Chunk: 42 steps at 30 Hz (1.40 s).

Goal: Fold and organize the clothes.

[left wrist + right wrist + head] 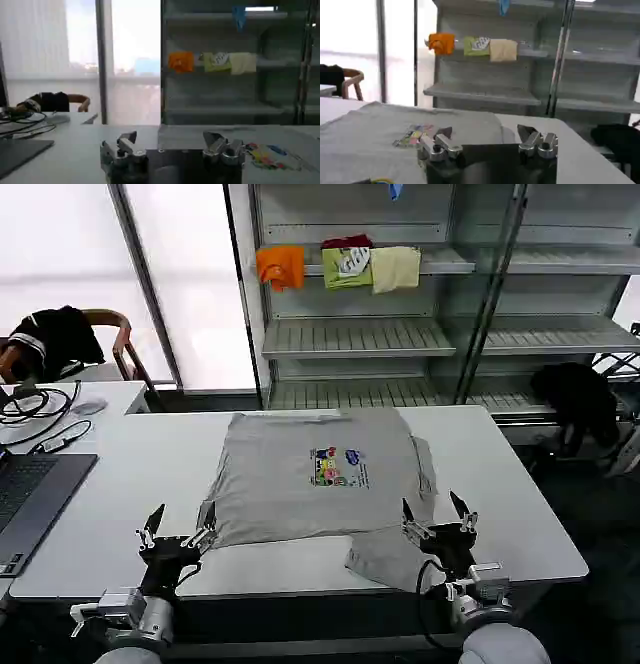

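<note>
A light grey T-shirt [290, 474] with a small multicoloured chest print [338, 466] lies spread on the white table [130, 474]; it shows again as the T-shirt [365, 135] in the right wrist view and its print and far edge [200, 131] in the left wrist view. One sleeve [385, 556] lies folded at the near right. My left gripper [178, 529] hovers open at the shirt's near left corner, nothing between its fingers. My right gripper [436, 516] is open above the near right sleeve, also holding nothing.
A laptop [30, 494] and cables [35, 406] sit at the table's left end. Behind the table stands a shelf unit [360, 334] holding orange [281, 266], green [346, 268] and cream [396, 268] folded garments. Black garments lie on a chair [60, 336] at the left and at the right [575, 399].
</note>
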### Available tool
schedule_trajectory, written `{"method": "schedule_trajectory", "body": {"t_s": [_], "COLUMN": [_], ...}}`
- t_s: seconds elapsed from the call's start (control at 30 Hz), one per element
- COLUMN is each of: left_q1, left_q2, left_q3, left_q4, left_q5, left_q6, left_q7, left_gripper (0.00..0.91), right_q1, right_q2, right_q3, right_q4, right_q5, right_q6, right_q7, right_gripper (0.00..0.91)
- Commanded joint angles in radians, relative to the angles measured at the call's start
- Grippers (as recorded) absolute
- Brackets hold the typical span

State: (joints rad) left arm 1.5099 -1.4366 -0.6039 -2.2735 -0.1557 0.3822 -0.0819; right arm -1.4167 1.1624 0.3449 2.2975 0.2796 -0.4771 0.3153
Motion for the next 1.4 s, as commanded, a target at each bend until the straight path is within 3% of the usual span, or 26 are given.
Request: {"method": "schedule_trajectory", "body": {"t_s": [0.03, 0.4, 1.4], "left_q1": [0.001, -0.012, -0.036], "left_q2": [0.005, 0.071, 0.078], "left_q3": [0.0, -0.001, 0.019], "left_q4": [0.01, 0.042, 0.154], "left_q5": [-0.006, -0.002, -0.005], "left_q6": [0.01, 0.092, 0.109], "left_q7": [-0.013, 0.024, 0.048], "left_gripper": [0.907, 0.907, 0.907], "right_q1": [-0.013, -0.102, -0.153], "right_q2": [0.002, -0.01, 0.004], "right_q3": [0.006, -0.013, -0.043], "right_q4": [0.004, 0.024, -0.013], "right_q5": [-0.005, 0.075, 0.1], "right_q6": [-0.002, -0.056, -0.064], "right_q7": [0.003, 0.085, 0.14], "right_gripper": [0.907, 0.907, 0.907]}}
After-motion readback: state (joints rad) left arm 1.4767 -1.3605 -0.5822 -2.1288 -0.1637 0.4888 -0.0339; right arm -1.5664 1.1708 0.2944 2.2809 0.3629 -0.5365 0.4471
